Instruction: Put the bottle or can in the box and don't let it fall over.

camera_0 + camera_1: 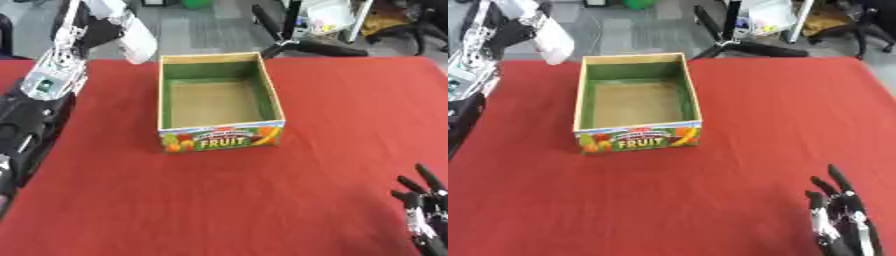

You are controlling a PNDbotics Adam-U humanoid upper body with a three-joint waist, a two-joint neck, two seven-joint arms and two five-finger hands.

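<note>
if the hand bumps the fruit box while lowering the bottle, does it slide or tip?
Probably slides: the fruit box is wide, low-walled, flat on the red cloth. It looks empty, so likely light and easily shoved. The left hand holds the white bottle just outside its far-left corner.

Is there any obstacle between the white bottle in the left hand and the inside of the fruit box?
Nothing visible blocks the way. The left hand holds the white bottle raised beside the far left corner of the open cardboard fruit box, whose floor appears bare.
</note>
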